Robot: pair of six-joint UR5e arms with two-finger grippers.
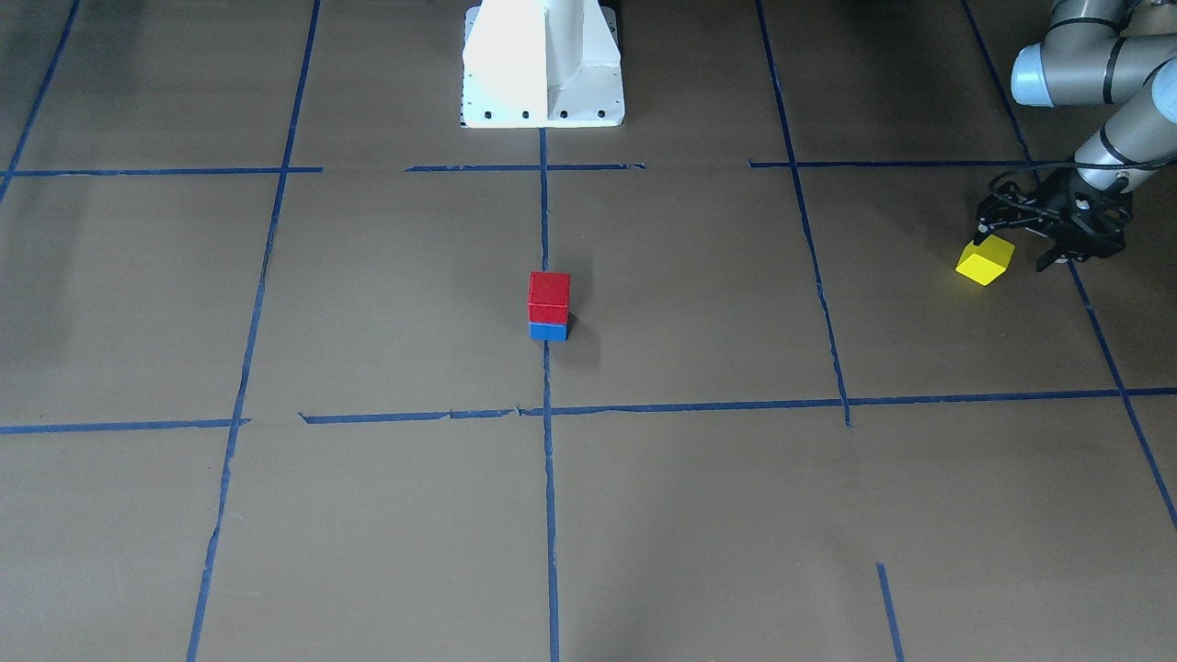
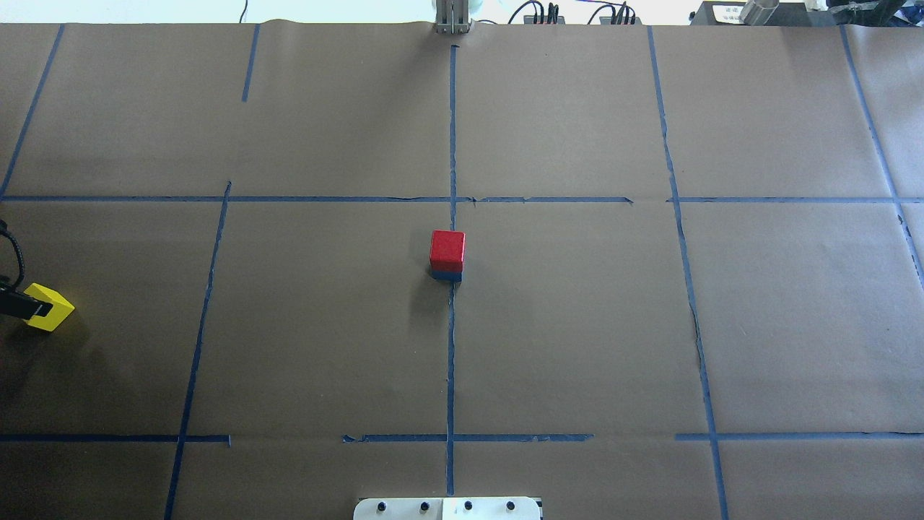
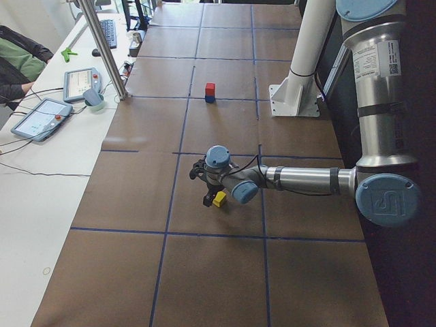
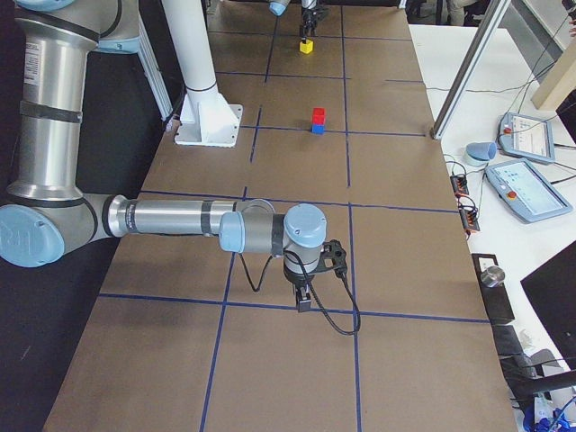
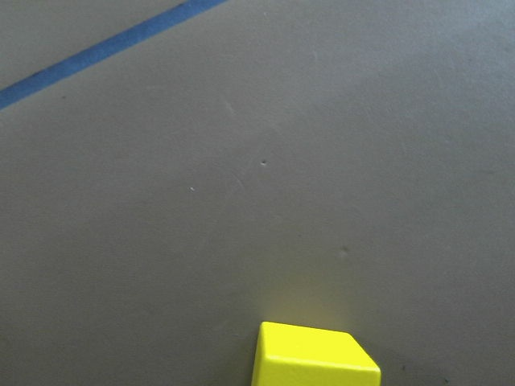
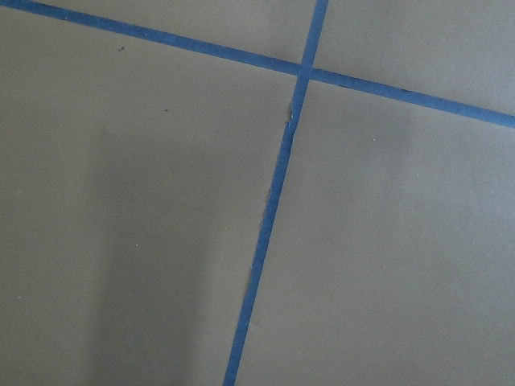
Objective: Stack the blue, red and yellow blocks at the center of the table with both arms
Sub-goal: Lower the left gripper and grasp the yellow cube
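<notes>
1. The red block point(image 1: 549, 292) sits on the blue block point(image 1: 548, 332); flat brown paper point(image 1: 736, 303) lies open on every side of this stack.
2. Behind the stack, the white robot base point(image 1: 542, 69) blocks passage.
3. Well apart on the stack's robot-left side, the left gripper point(image 1: 1017, 246) and the yellow block point(image 1: 985, 262) occupy open paper.

table cover point(image 2: 577, 339): matt brown paper | yellow block point(image 5: 314, 358): smooth, slightly glossy | left arm point(image 3: 306, 180): brushed metal

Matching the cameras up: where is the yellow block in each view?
Front-facing: yellow block far right, upper half.
Overhead: block at left edge.
Exterior left: block just below centre.
Exterior right: block top centre.
Left wrist: block bottom edge.
Right wrist: not in it.
Shared landmark: red block on blue block, mid-table.
</notes>
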